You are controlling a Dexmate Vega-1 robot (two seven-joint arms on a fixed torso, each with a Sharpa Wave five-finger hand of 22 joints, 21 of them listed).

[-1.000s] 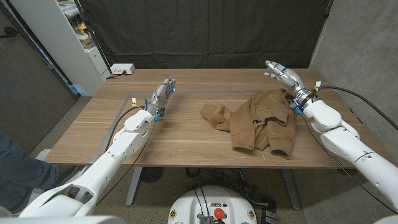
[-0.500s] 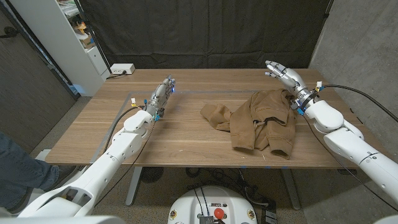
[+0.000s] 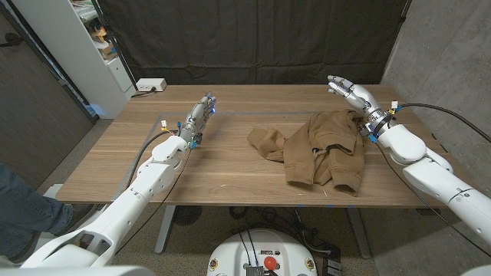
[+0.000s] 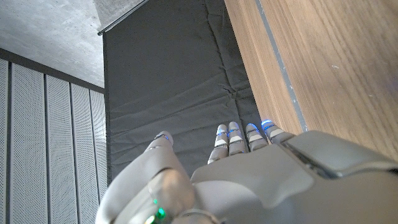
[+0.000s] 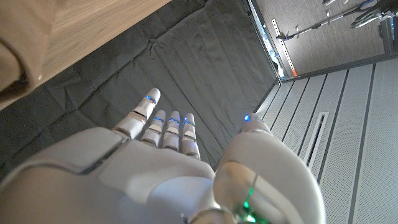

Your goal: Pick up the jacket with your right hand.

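On the wooden worktop [image 3: 230,165], the crumpled brown fabric jacket [image 3: 322,147] lies toward the right side, one sleeve spread out to the left. Just beyond its far right edge the right hand [image 3: 347,90] hovers — fingers apart, holding nothing, not touching the jacket. On the left side, well apart from the jacket, the left hand [image 3: 201,113] is stretched out with straight fingers — also holding nothing.
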